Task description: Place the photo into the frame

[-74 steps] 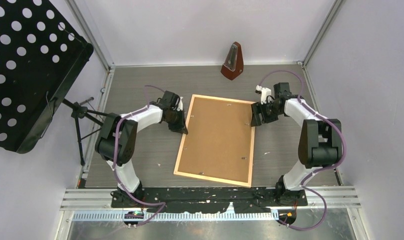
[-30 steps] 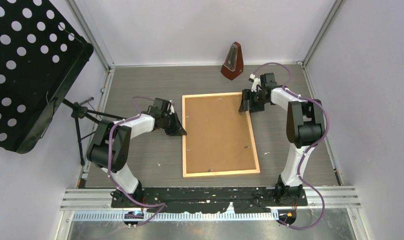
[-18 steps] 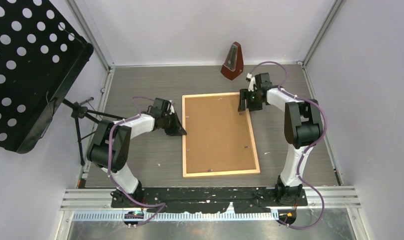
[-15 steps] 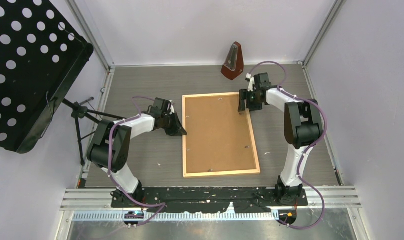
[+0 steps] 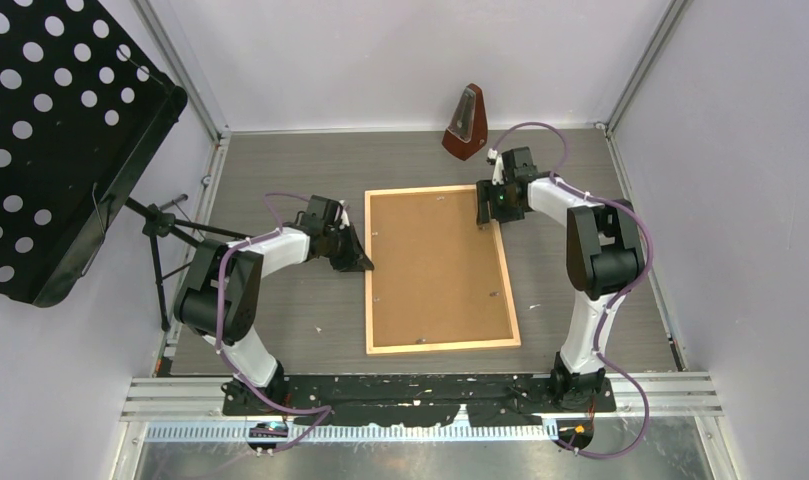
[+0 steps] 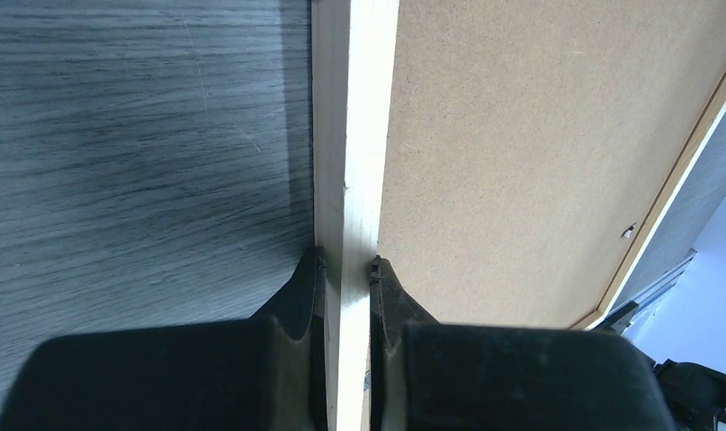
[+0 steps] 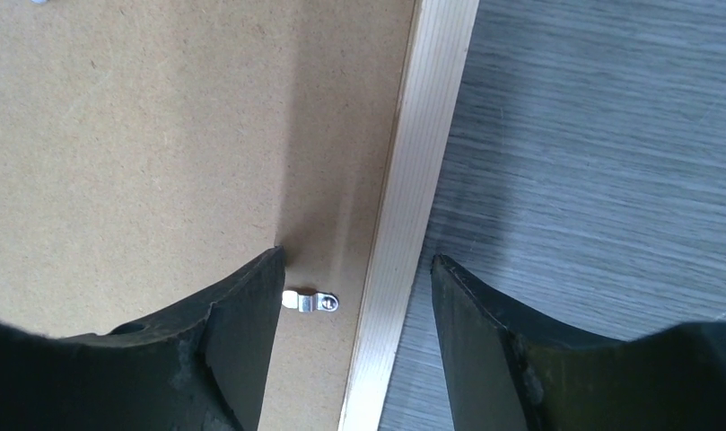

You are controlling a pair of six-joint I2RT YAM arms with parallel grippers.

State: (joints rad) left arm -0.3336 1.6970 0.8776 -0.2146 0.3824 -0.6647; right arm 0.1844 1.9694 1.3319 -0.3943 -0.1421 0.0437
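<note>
Wood frame [image 5: 442, 347] is lying back-up on the table [image 5: 280, 170]; my left pincer [image 6: 345, 262] is clenching its left rail; my right pincer [image 7: 357, 269] is hovering released astride its right rail, beside a metal clip [image 7: 310, 302].

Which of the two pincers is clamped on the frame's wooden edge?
The left pincer, shut on the frame; the right pincer stands open astride it.
</note>
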